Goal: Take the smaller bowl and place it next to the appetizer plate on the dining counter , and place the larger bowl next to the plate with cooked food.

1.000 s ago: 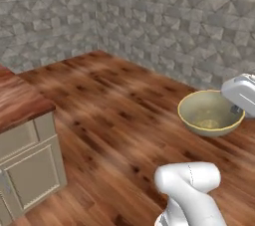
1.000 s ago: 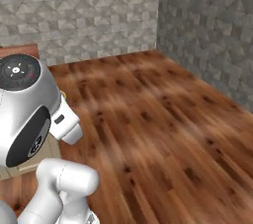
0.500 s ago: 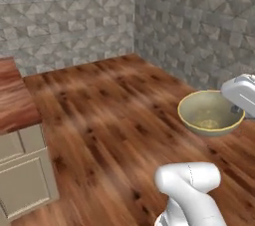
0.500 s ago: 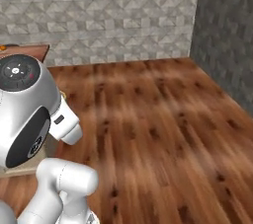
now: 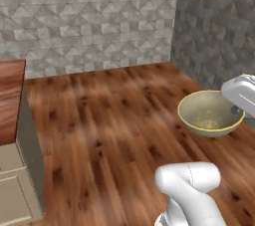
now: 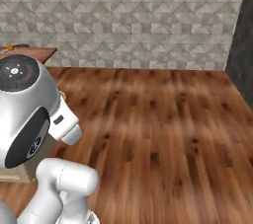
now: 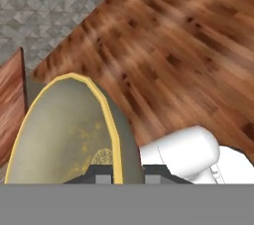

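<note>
Carrying round beige-cream ceramic bowl (image 5: 210, 114) | gripper (image 7: 121, 172) clamped on its rim | reddish-brown wood-grain dining counter (image 5: 11, 98) lies at your 9 o'clock, well apart

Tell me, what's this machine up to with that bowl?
The white robot arm is carrying the smaller bowl, a beige one with a yellowish inside, above the wooden floor. Its gripper is shut on the bowl's rim, seen close up in the hand view. An end of the dining counter shows off to the left, so the bowl is not yet set down.

Dining counter (image 5: 10, 98) beside wood floor (image 5: 109, 120)
</note>
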Motion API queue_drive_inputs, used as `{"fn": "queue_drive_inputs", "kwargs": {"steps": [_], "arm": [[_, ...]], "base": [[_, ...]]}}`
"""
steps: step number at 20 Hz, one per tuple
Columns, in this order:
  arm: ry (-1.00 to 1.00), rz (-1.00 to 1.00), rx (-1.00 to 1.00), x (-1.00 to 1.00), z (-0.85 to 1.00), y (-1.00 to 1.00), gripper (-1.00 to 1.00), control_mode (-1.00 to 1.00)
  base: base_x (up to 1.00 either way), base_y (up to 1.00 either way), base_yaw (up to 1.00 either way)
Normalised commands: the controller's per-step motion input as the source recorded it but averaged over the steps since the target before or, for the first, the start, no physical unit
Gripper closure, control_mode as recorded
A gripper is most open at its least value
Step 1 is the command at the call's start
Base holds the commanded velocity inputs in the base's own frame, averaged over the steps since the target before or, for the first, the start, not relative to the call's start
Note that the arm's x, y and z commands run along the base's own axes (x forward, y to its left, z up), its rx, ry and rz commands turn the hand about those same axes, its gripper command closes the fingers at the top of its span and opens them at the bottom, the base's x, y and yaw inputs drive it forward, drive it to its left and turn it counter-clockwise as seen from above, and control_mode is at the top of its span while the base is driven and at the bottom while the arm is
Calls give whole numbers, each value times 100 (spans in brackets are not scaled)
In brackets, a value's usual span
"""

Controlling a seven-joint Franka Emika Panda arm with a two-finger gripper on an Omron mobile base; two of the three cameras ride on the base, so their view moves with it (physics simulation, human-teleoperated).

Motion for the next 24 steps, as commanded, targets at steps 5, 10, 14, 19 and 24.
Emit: {"fn": "queue_drive_inputs", "kwargs": {"steps": [5, 10, 14, 19, 24], "arm": [[0, 0, 0, 0, 0, 0, 100, 100], [0, 0, 0, 0, 0, 0, 100, 100], [0, 0, 0, 0, 0, 0, 100, 100], [0, 0, 0, 0, 0, 0, 100, 100], [0, 0, 0, 0, 0, 0, 100, 100]], "base": [[100, -90, 44], [100, -89, 44], [100, -87, 45], [100, -88, 45], [100, -90, 46]]}}
